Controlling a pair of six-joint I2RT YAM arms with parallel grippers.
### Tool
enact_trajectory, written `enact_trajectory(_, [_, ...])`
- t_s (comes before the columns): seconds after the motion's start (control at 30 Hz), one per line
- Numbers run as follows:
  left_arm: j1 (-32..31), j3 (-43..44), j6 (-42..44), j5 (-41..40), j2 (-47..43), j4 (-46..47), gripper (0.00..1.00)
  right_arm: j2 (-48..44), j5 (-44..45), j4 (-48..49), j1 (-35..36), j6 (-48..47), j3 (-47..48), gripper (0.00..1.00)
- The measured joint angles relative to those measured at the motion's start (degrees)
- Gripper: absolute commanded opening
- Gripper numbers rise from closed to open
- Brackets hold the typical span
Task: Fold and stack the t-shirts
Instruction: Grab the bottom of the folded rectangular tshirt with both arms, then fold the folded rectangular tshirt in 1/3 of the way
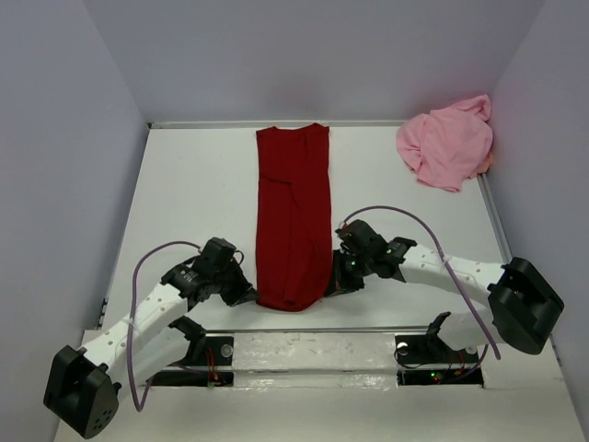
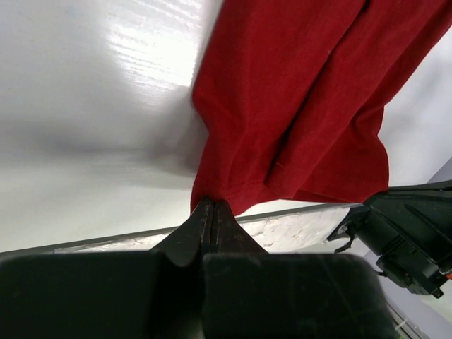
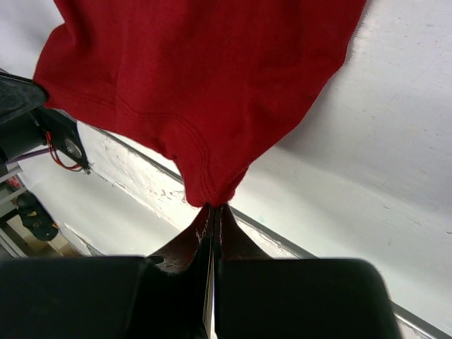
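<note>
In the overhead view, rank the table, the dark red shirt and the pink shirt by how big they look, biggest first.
1. table
2. dark red shirt, laid out as a long strip
3. pink shirt, bunched up in the far right corner, so it shows less area

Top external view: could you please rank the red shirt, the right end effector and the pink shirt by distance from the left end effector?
1. Red shirt, gripped at its near left corner.
2. Right end effector, at the other near corner.
3. Pink shirt, far right.
</note>
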Motion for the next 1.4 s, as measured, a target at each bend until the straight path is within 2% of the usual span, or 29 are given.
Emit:
enact_trajectory(0.27, [0.0, 5.53, 2.86, -1.64, 7.52, 0.02, 0.0, 0.09, 1.6, -3.56, 0.02, -1.6, 3.19, 0.0])
enact_trajectory(0.53, [0.02, 7.63, 3.91, -2.23, 9.9, 0.31, 0.0, 1.62, 3.19, -5.14, 0.02, -3.89, 8.5, 0.0])
enact_trajectory(0.83, [0.72, 14.14, 6.29, -4.9, 12.28, 0.37, 0.0, 3.89, 4.92, -7.67, -0.63, -6.78, 12.9, 0.0])
enact_trajectory(1.1, [2.75, 18.56, 9.94, -6.69, 17.03, 0.57, 0.0, 4.94, 5.81, -9.4, -4.22, -10.12, 17.09, 0.0])
enact_trajectory(1.4, [8.87, 20.0, 14.56, -6.8, 19.06, 0.94, 0.0, 8.31, 5.97, -10.54, -10.19, -14.23, 20.83, 0.0])
